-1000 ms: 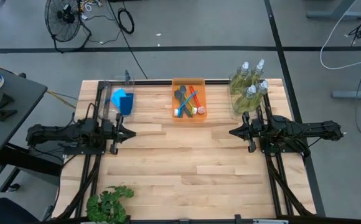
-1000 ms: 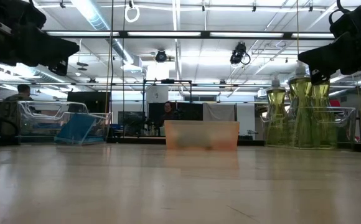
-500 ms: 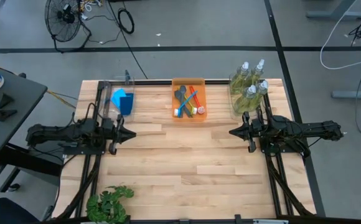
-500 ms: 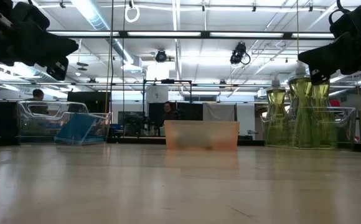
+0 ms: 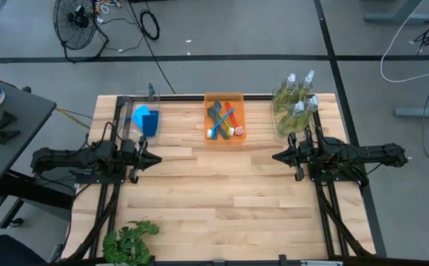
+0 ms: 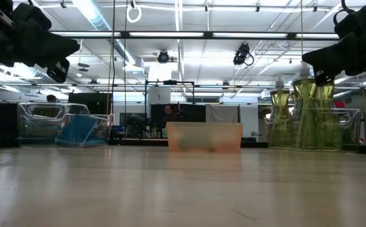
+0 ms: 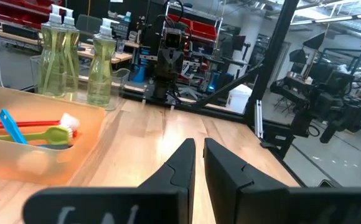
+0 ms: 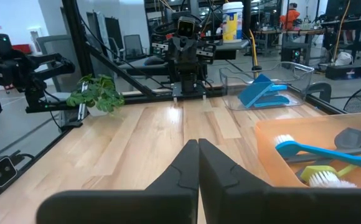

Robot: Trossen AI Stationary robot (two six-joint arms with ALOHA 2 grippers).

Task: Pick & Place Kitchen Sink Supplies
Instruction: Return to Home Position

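Note:
Several clear pump bottles of yellow-green liquid stand upright in a clear bin at the table's far right. Blue sponges lean inside a clear bin at the far left. Long-handled brushes in blue, red, yellow-green and black lie in the orange tray at the far middle. My left gripper hovers shut over the table's left half, pointing right. My right gripper hovers shut over the right half, pointing left. Both are above the table top and touch nothing.
A green leafy plant sits at the table's near left corner. Bare wood stretches between the two grippers and toward the near edge. A person shows in the room beyond the tray in the low view.

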